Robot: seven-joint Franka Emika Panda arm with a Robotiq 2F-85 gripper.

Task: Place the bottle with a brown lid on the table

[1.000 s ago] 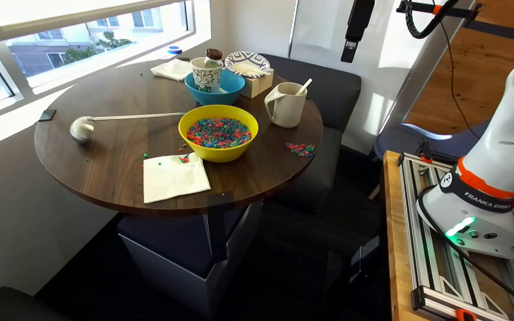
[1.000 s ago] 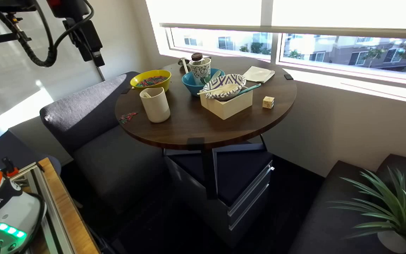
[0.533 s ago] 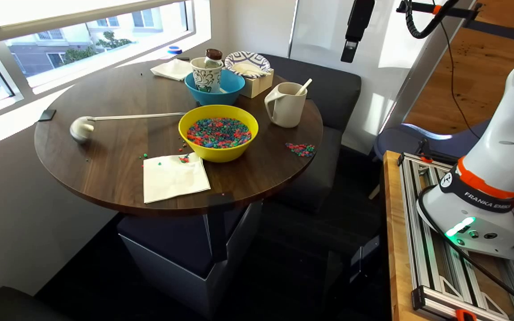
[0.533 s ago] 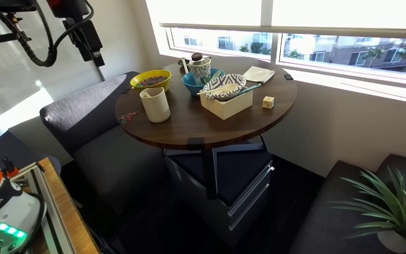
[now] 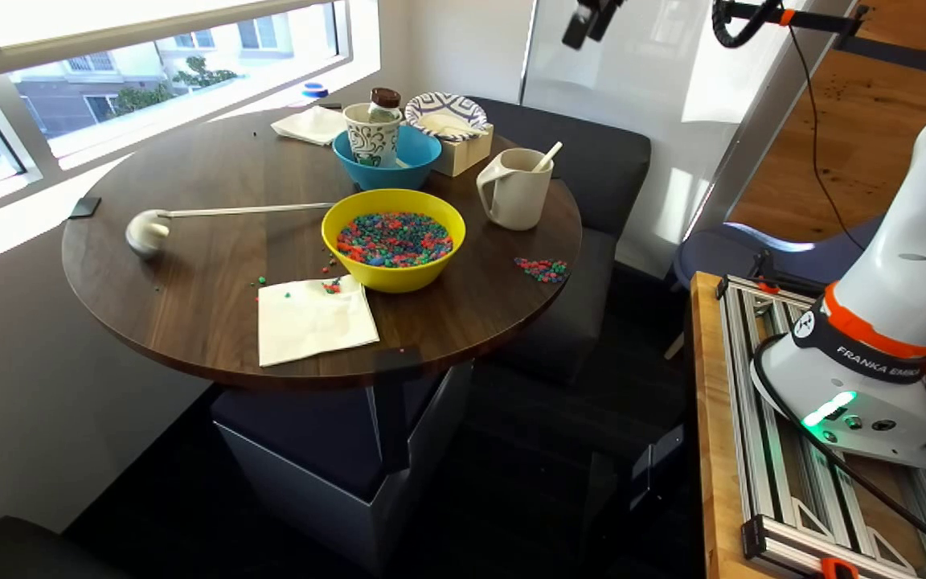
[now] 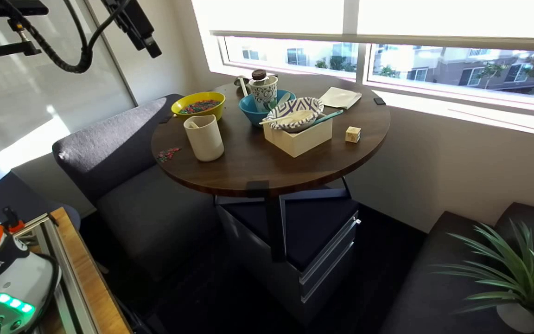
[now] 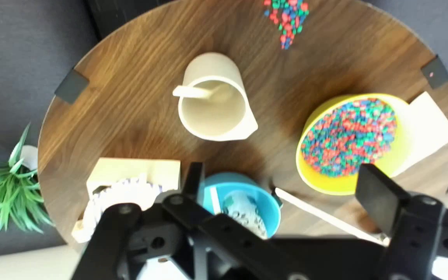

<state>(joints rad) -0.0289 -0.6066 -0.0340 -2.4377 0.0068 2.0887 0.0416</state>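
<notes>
The bottle with a brown lid (image 5: 385, 99) stands in a patterned paper cup (image 5: 371, 143) inside a blue bowl (image 5: 419, 153) on the round dark wood table (image 5: 206, 265). Its brown lid also shows above the cup in an exterior view (image 6: 258, 75). In the wrist view the cup (image 7: 245, 214) and blue bowl (image 7: 272, 206) are partly covered by the gripper, and the bottle is hidden. My gripper (image 7: 282, 175) is open and empty, its fingers wide apart. In both exterior views the gripper (image 5: 587, 26) (image 6: 150, 45) is high in the air, well apart from the bottle.
A yellow bowl of colored beads (image 5: 395, 277), a white handled jug (image 5: 519, 197) and a ladle (image 5: 149, 233) stand or lie around the blue bowl. A wooden box (image 6: 297, 141) bears a patterned paper bowl (image 6: 299, 109). Napkins (image 5: 310, 322) and loose beads (image 5: 542, 269) lie on the table.
In the last half second the gripper has moved up and toward the table, tilting; it shifts left in an exterior view and right in an exterior view. The bottle and tabletop things have not moved.
</notes>
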